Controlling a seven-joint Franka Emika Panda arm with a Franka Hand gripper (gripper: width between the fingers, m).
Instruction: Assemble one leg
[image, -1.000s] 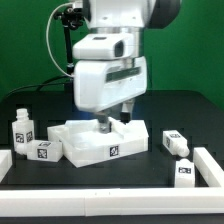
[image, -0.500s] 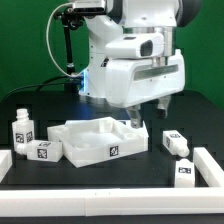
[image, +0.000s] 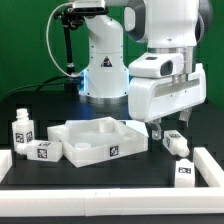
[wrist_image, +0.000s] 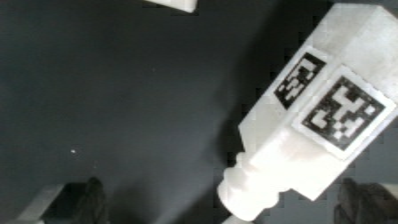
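Note:
A leg (image: 176, 142), a small white peg with marker tags, lies on the black table to the exterior view's right of the large white tray-like piece (image: 100, 141). My gripper (image: 168, 128) hangs just above this leg, open and empty. In the wrist view the leg (wrist_image: 313, 110) lies slanted, with two tags on its face. Its narrow end reaches in between the two dark fingertips (wrist_image: 79, 201). My gripper (wrist_image: 228, 206) is not touching it.
Two more legs (image: 22, 130) (image: 42, 151) are at the exterior view's left, one standing and one lying on its side, and another (image: 185, 174) lies near the front right. A low white rail (image: 100, 205) borders the table's front and sides. The robot base (image: 100, 70) stands behind the tray.
My arm has swung from above the tray's middle to the exterior view's right and now hangs over the leg there. The parts have not moved.

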